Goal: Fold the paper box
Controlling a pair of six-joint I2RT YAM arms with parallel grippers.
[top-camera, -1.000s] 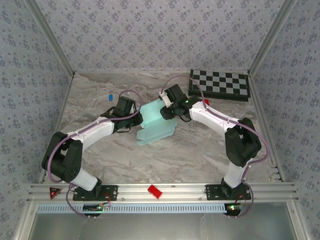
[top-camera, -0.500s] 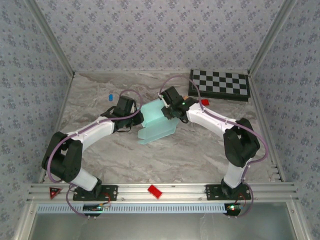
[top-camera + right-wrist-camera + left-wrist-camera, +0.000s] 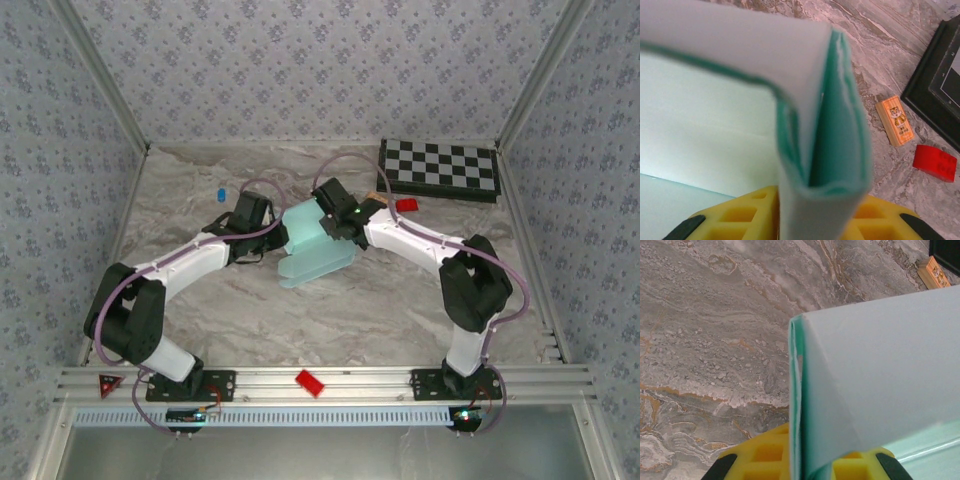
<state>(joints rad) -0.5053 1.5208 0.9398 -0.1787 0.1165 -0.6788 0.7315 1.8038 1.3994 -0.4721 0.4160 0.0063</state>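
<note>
While L gripper (image 3: 805, 462) clamps the paper box (image 3: 312, 245) edge, R gripper (image 3: 815, 212) (grip unclear) should pinch the doubled wall square to crease.

paper box (image 3: 312, 245): thin matt card, smooth, greener at the cut edges. left gripper fingers (image 3: 742, 455) and right gripper fingers (image 3: 765, 197): yellow moulded plastic, matt. Table (image 3: 710, 330) ahead of the left fingers: marble-look, low sheen. Small block (image 3: 895, 120) right of the right fingers: probably printed wood.
</note>
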